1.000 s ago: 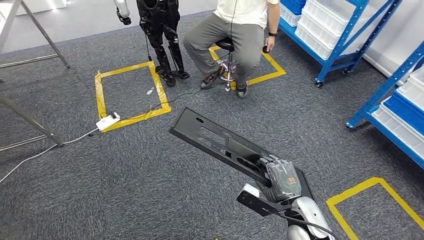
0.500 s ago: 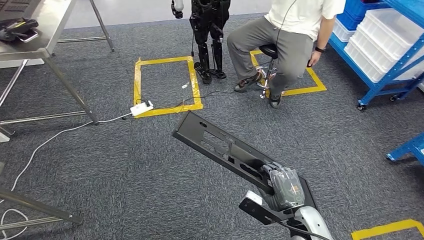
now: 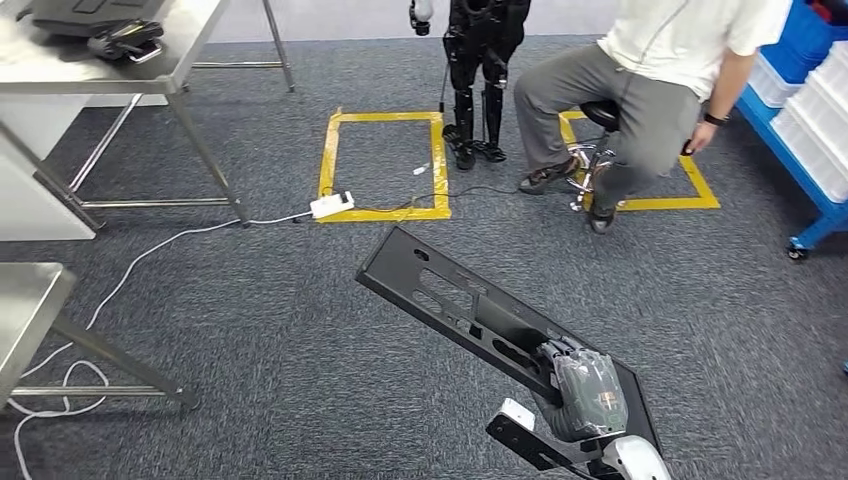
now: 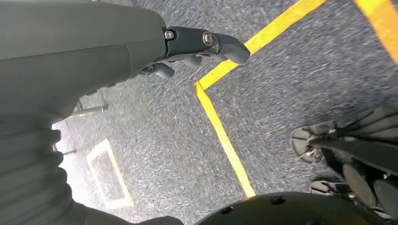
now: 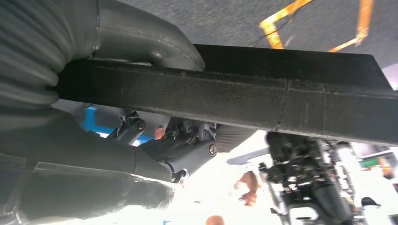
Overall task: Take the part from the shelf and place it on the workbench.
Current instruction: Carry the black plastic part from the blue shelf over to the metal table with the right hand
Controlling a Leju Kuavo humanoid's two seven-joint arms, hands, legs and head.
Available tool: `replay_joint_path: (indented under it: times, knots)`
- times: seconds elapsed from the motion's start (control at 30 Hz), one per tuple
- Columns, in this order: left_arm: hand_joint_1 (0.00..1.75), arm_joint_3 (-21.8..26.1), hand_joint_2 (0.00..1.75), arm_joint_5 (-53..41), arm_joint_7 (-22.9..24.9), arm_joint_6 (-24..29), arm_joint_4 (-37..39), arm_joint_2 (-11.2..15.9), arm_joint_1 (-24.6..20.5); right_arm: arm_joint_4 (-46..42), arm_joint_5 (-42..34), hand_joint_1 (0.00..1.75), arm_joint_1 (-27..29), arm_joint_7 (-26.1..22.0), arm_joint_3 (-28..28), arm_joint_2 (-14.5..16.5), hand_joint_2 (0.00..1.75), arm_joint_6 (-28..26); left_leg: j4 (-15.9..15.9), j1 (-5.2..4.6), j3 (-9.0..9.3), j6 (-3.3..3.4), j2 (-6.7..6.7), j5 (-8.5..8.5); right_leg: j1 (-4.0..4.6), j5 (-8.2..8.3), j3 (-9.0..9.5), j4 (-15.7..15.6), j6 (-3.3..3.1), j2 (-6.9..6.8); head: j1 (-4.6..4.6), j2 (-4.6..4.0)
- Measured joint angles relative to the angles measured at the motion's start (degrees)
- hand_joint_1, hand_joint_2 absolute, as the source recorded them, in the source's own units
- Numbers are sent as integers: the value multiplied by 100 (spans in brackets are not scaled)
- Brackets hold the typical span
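Black flat part gripped at near end by right hand, fingers wrapped round edge, held tilted above grey carpet; far end points forward-left. Same grip in right wrist view: part clamped between thumb and fingers. Left hand hanging over carpet, holding nothing, fingers loosely curled but apart. Steel workbench far left, well apart from part, dark items on top. Second steel table corner nearer left. Between: yellow tape square, white power strip with cable trailing left. Beyond: standing black robot, seated person on stool. Blue shelf with white bins at right edge.
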Motion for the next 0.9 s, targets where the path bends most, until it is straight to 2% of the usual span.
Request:
replay_joint_path:
  times: [0.07, 0.1, 0.13, 0.2, 0.23, 0.3, 0.33, 0.37, 0.4, 0.43, 0.47, 0.5, 0.53, 0.57, 0.6, 0.63, 0.7, 0.73, 0.8, 0.87, 0.9]
  knots:
    - [0, 4, 175, 81, -58, 51, 1, 2, -11, 35, -91, 175, -59, -135, -4, 2, 175, -1, -812, 5, 455, 16, 271, 319, 30, -49, 17, 24, 62, -108, -1, 0]
    - [0, 9, 175, 122, -74, 76, 1, 3, -25, 62, -118, 175, -101, -186, -5, 7, 175, -1, -1062, -10, 593, 43, 355, 389, 52, -75, 25, 36, 98, -159, 10, 0]
    - [0, 17, 175, 154, -80, 93, 1, 3, -39, 93, -131, 175, -150, -218, -6, 19, 175, 2, -1182, -34, 653, 80, 395, 411, 79, -96, 35, 44, 138, -214, 19, 0]
    - [0, 51, 175, 212, -88, 102, 2, 4, -49, 153, -140, 175, -267, -245, -7, 53, 175, 27, -1227, -71, 648, 170, 250, 434, 101, -124, 59, 47, 209, -331, 37, -1]
    - [0, 74, 175, 229, -93, 102, 3, 0, -46, 181, -142, 175, -326, -249, -7, 68, 175, 40, -1246, -79, 652, 215, 185, 454, 95, -161, 53, 91, 240, -287, 36, -1]
    - [0, 109, 175, 246, -102, 102, 5, -7, -42, 229, -151, 175, -412, -254, -9, 86, 175, 54, -1280, -69, 658, 311, 51, 497, 55, -372, -111, 465, 246, 0, 38, -1]
    - [0, 119, 175, 248, -106, 102, 5, -10, -42, 255, -157, 175, -433, -256, -11, 89, 175, 57, -1281, -73, 648, 340, -23, 505, 26, -533, -282, 824, 228, 185, 42, -1]
    - [0, 127, 175, 249, -109, 102, 5, -10, -43, 281, -162, 175, -440, -258, -12, 91, 175, 61, -1281, -73, 638, 363, -106, 512, 13, -687, -486, 1226, 215, 292, 44, -1]
    - [0, 136, 175, 251, -113, 102, 5, -10, -42, 311, -167, 175, -442, -258, -13, 90, 175, 67, -1280, -77, 631, 370, -196, 516, 5, -793, -672, 1571, 221, 347, 45, -1]
    - [0, 145, 175, 253, -115, 102, 6, -11, -35, 340, -174, 175, -443, -258, -13, 90, 175, 76, -1279, -80, 627, 371, -290, 519, 2, -815, -784, 1748, 249, 374, 46, -1]
    - [0, 152, 175, 255, -115, 102, 7, -11, -27, 362, -177, 175, -446, -258, -13, 90, 175, 85, -1278, -82, 628, 368, -379, 523, -2, -740, -783, 1695, 294, 391, 45, -1]
    - [0, 157, 175, 256, -116, 102, 7, -12, -18, 380, -181, 175, -453, -258, -13, 91, 175, 93, -1277, -82, 633, 362, -465, 527, -12, -591, -676, 1430, 345, 418, 44, 0]
    - [0, 160, 175, 256, -115, 101, 7, -12, -11, 394, -185, 175, -463, -260, -13, 91, 175, 99, -1276, -81, 638, 351, -547, 533, -31, -401, -492, 1021, 396, 488, 46, -1]
    - [0, 161, 175, 256, -115, 100, 7, -12, -9, 406, -192, 175, -477, -264, -13, 92, 175, 103, -1271, -89, 640, 330, -620, 538, -42, -240, -324, 630, 419, 584, 44, -1]
    - [0, 162, 175, 256, -116, 99, 7, -13, -9, 415, -203, 175, -495, -272, -13, 93, 175, 105, -1267, -97, 634, 302, -682, 543, -50, -126, -207, 344, 407, 657, 44, -1]
    - [0, 162, 175, 250, -118, 98, 7, -13, -6, 426, -217, 175, -515, -282, -11, 95, 175, 107, -1265, -103, 620, 268, -732, 549, -42, -70, -139, 190, 369, 706, 40, -1]
    - [0, 162, 175, 233, -127, 99, 8, -15, 14, 446, -237, 175, -557, -299, -10, 103, 175, 107, -1281, -92, 582, 189, -821, 574, -14, -33, -120, 148, 248, 639, 38, -1]
    - [0, 161, 175, 217, -132, 100, 9, -15, 27, 453, -242, 175, -576, -303, -11, 108, 175, 105, -1265, -78, 558, 160, -806, 568, -17, -11, -107, 136, 196, 587, 34, -1]
    - [0, 161, 175, 182, -136, 103, 9, -16, 35, 456, -246, 175, -593, -303, -14, 133, 175, 102, -1002, -81, 422, 122, -561, 386, -40, 29, -108, 108, 96, 470, 13, -1]
    - [0, 161, 175, 143, -136, 104, 9, -17, 16, 457, -238, 175, -581, -289, -14, 164, 175, 102, -338, -92, 117, 101, -236, 2, -13, 29, -112, 102, 34, 338, -6, -2]
    - [0, 161, 175, 130, -136, 104, 9, -17, 7, 458, -232, 175, -572, -276, -13, 171, 175, 103, 22, -90, -49, 89, -161, -157, 8, 23, -115, 103, 16, 261, -7, -1]
